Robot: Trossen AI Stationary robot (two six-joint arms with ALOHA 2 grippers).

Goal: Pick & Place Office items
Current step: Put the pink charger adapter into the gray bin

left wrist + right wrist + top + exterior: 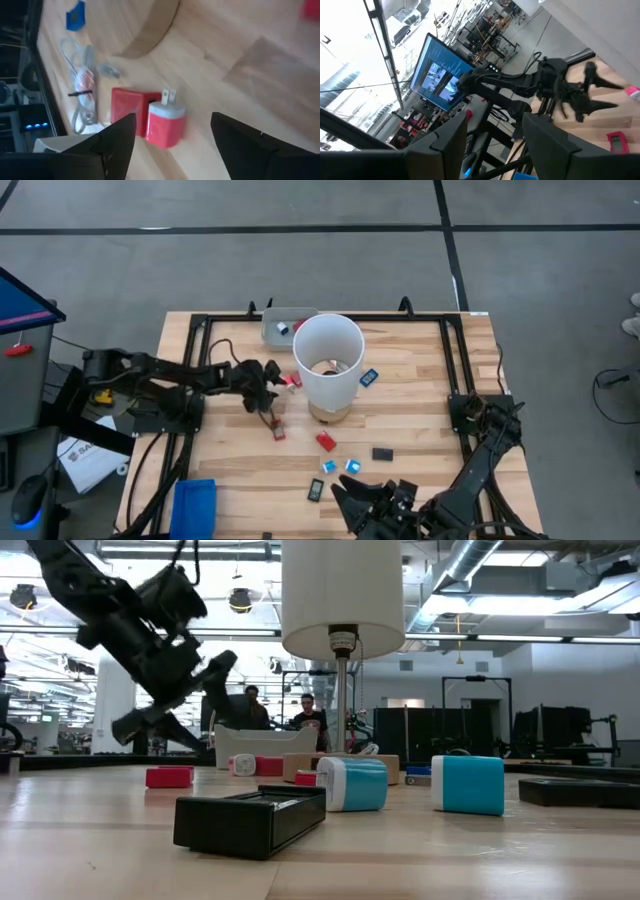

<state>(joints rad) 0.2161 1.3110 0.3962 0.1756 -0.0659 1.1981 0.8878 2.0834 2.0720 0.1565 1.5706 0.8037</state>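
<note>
Light: bright, even, from ceiling strips [520,637] behind my arms.
Shadows: soft, faint on the tabletop [420,415].
Blur: my left wrist view is soft throughout.

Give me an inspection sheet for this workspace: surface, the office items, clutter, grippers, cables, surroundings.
Surface: wooden table, black rail frame round its edges.
Job's things: small office items scattered by the white cylinder: red plug adapter against a red block, light blue pieces, black pieces.
Clutter: grey tray at the far edge, blue tray at the near left edge.
Grippers: left gripper open above the red plug adapter, holding nothing; right gripper open at the near edge, idle.
Cables: tied white cable beside the red block.
Surroundings: people beyond the table.
</note>
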